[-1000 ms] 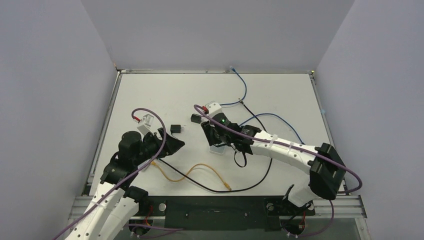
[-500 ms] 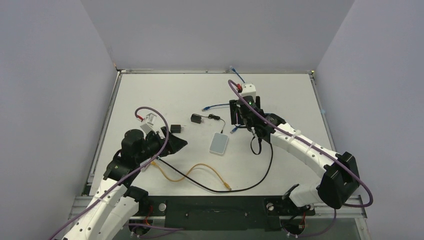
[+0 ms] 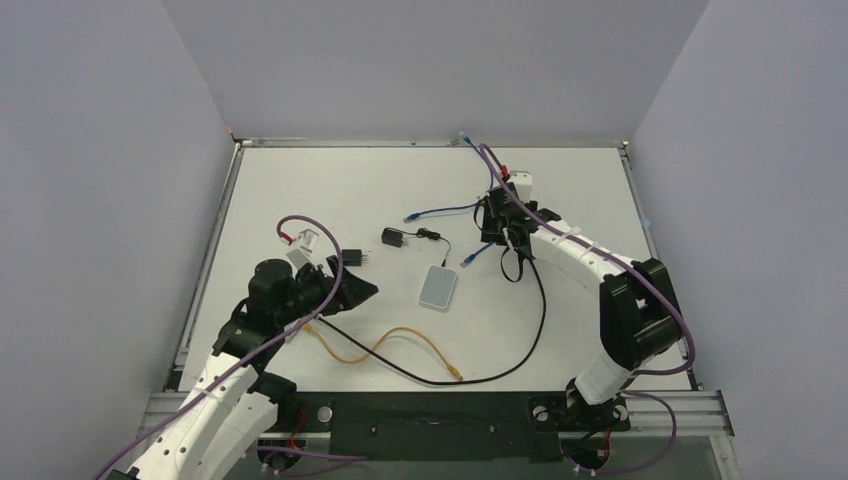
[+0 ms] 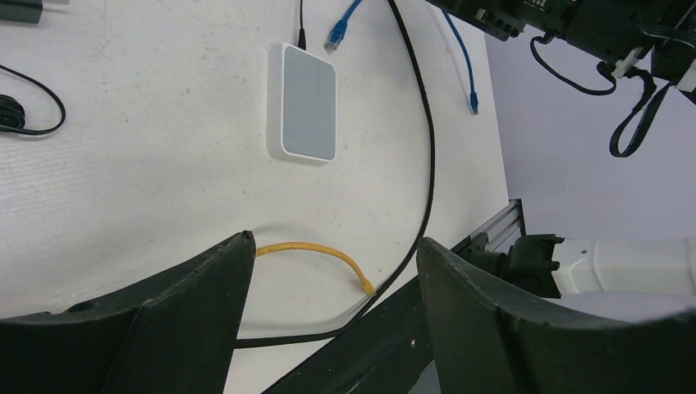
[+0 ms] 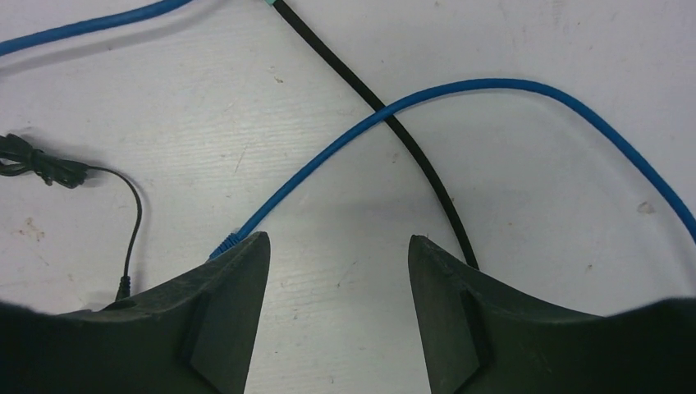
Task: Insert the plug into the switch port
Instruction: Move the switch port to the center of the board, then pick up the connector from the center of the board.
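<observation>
Hanging spread and empty like the left claw (image 4: 332,245), the right claw (image 5: 336,240) could snag the black cable (image 5: 410,156), missing the blue plug (image 5: 224,241).

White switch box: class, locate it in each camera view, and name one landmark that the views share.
Top external: white switch box near the picture's centre.
Left wrist: upper middle of the picture.
Right wrist: not in it.
Shared landmark: the blue cable plug, seen in all three.

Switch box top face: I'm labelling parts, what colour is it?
The switch box face is pale grey, white-rimmed; left wrist view.
</observation>
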`<move>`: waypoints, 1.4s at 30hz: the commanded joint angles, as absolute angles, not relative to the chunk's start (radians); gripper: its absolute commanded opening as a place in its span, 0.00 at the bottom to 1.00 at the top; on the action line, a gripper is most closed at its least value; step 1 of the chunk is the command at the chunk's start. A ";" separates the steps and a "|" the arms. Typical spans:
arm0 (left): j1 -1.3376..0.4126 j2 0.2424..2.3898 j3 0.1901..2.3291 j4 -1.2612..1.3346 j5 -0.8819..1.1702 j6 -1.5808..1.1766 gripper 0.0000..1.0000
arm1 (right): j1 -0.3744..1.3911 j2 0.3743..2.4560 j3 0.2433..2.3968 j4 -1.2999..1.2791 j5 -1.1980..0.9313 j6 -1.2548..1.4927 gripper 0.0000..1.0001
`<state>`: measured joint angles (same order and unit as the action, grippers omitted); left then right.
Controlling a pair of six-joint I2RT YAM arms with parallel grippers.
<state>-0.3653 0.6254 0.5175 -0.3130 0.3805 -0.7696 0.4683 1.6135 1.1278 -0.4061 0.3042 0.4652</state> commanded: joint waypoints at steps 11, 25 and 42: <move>-0.360 0.652 0.512 -0.227 0.425 -0.750 0.70 | 0.419 1.819 1.201 -0.332 0.157 0.669 0.53; -0.359 0.664 0.501 -0.224 0.427 -0.748 0.70 | 0.457 1.887 1.176 -0.218 0.074 0.811 0.50; -0.358 0.633 0.505 -0.253 0.427 -0.743 0.70 | 0.471 1.948 1.155 -0.235 0.096 0.831 0.15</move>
<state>-0.3645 0.6506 0.4992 -0.2802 0.4171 -0.7620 0.4664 1.9079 1.1580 -0.2096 0.0784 0.8299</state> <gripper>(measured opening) 0.698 0.163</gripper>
